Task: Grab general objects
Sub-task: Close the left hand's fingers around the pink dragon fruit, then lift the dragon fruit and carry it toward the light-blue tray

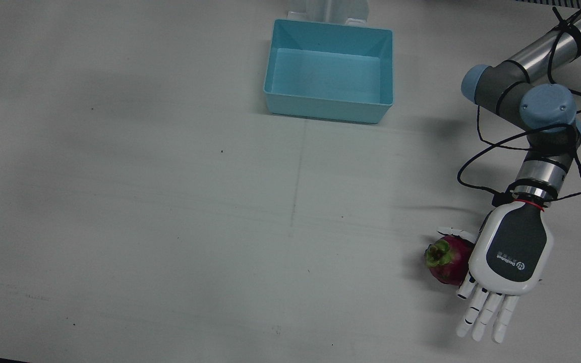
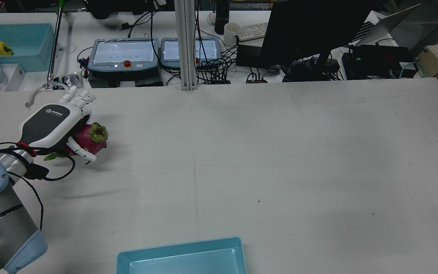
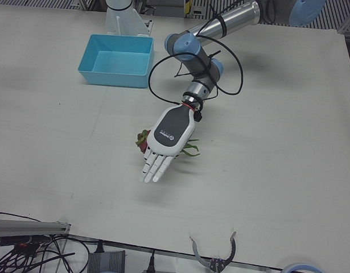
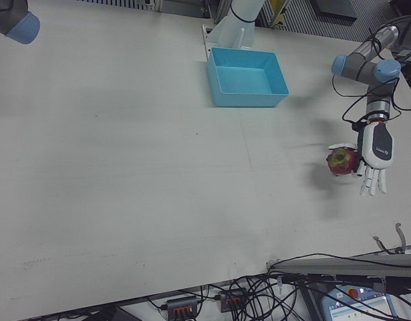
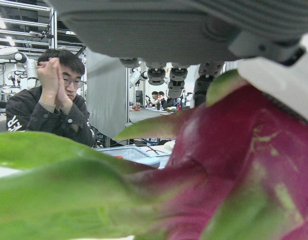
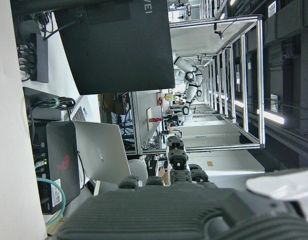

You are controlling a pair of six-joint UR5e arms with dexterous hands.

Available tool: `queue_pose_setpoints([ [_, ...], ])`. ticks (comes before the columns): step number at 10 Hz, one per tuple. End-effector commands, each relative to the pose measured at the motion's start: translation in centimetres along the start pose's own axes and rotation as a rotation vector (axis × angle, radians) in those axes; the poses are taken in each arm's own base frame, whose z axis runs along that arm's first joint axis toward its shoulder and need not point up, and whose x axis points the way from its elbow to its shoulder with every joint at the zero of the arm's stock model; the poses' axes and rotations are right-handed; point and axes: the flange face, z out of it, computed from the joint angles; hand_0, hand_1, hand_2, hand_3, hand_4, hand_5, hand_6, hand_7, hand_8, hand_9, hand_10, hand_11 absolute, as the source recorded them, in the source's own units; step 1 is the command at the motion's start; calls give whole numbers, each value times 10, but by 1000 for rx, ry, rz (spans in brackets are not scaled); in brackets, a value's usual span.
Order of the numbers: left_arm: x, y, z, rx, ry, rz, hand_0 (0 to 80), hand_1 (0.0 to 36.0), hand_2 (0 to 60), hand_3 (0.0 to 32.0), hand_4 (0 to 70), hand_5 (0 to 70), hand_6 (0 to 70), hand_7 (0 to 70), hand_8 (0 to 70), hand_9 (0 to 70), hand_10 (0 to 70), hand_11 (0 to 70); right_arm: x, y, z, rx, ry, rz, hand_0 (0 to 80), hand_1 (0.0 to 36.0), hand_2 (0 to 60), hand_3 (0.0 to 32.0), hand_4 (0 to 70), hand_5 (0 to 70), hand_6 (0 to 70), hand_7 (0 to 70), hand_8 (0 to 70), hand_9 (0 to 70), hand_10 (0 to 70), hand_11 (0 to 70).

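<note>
One dragon fruit (image 1: 447, 259) in left hand (image 1: 511, 252) — thumb beside it, grasping.

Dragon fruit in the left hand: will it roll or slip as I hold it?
The magenta, oval dragon fruit probably rolls if nudged. Its green scales look bendy, so fingers may slide; grip the body.

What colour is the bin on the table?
Light blue bin, clearest in the front view.
</note>
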Motion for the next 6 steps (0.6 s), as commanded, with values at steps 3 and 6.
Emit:
queue_pose_setpoints([
  [3,76,24,-17,-423,208,-228,359,175,600,0,263,700,80,156,153,47,16,24,0,0,0,0,0,0,0,0,0,0,0,0,0,0,0,0,0,0],
  [6,123,46,-43,-597,260,-358,285,121,583,0,243,700,104,194,174,77,29,40,0,0,0,0,1,0,0,0,0,0,0,0,0,0,0,0,0,0],
])
